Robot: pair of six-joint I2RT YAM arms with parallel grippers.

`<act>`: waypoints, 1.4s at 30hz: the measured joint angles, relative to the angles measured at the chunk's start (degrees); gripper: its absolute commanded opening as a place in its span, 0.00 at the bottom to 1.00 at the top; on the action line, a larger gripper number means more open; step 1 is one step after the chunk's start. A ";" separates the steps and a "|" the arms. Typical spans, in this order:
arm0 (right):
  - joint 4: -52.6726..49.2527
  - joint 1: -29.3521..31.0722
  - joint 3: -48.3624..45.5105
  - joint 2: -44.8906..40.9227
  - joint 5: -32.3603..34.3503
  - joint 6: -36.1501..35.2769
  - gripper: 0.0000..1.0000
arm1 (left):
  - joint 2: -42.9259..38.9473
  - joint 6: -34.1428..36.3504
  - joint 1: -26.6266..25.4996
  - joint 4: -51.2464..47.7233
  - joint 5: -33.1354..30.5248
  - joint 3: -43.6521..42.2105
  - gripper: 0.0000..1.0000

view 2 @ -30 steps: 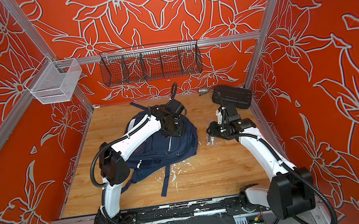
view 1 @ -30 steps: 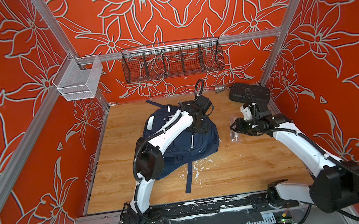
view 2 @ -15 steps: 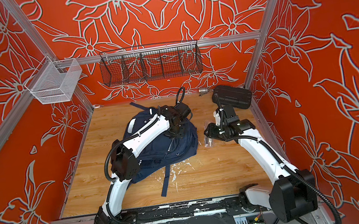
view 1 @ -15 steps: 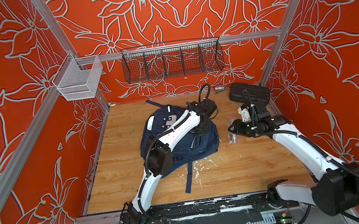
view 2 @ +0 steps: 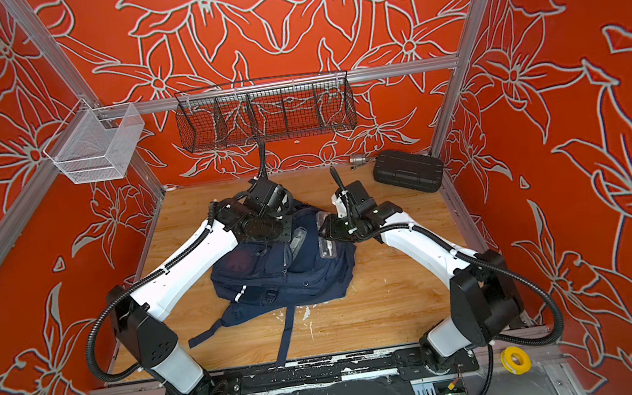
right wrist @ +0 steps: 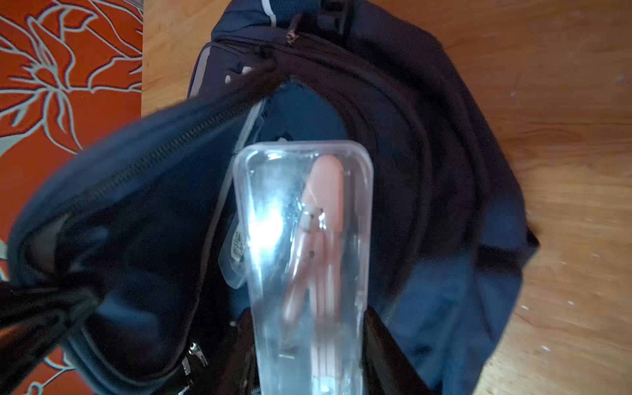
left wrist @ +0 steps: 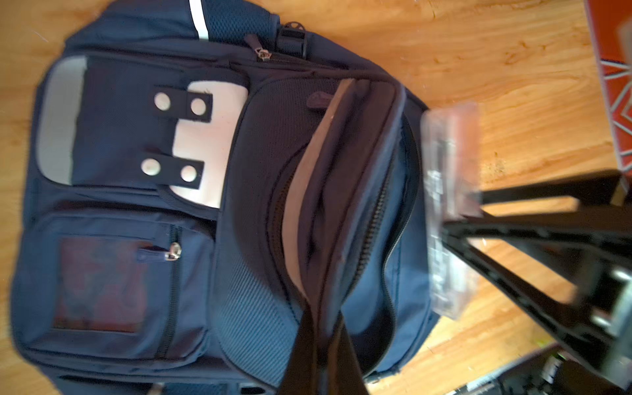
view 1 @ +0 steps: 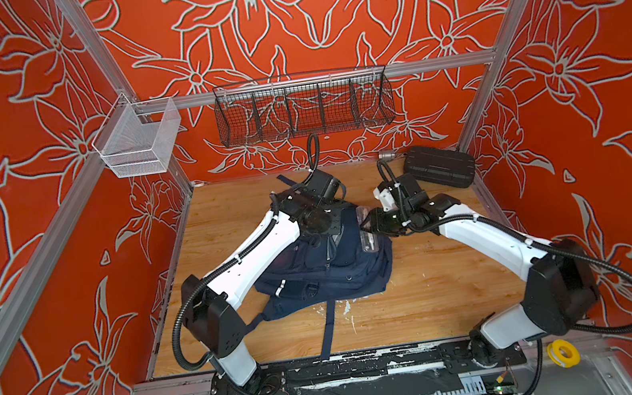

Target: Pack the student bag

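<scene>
Since the left gripper [left wrist: 319,337] has just snapped shut on the zip-edged flap [right wrist: 143,178] of the bag [view 1: 328,264], the bag now gapes, with the flap pulled up and away.

The bag lies flat on the worktop [view 1: 423,288] at the centre of both top views, its straps [view 1: 327,331] trailing toward the lower edge.

The right gripper [view 1: 370,225] has come in from the right of frame. Its jaws are part-way closed, clamped on a clear case [right wrist: 304,239], which now hangs over the bag's right-hand edge, not over bare wood. Inside the case is a salmon-pink tool [right wrist: 321,205], perhaps a compass; I can't be sure.

Judgement: the opening step is done and insertion comes next. The case's nose points at the gap beside the lifted flap and is not yet inside.

A black case [view 1: 439,166] sits at the upper right of the worktop, apart from both grippers.

Writing: a small sticker [right wrist: 237,244] on the clear case's side has print too blurred to read. No brand is legible on the bag or either case.
</scene>
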 measured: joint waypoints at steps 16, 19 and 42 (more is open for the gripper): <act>15.34 8.33 -0.17 11.50 1.27 19.26 0.73 | -0.15 -2.71 0.76 6.10 5.66 -2.45 0.00; 14.45 8.76 -0.66 10.88 4.20 19.91 0.97 | -0.24 -2.89 1.11 6.25 5.35 -2.45 0.00; -1.57 -2.91 -10.97 -14.78 12.74 3.58 0.97 | 4.07 -3.15 1.38 10.27 11.41 -0.72 0.51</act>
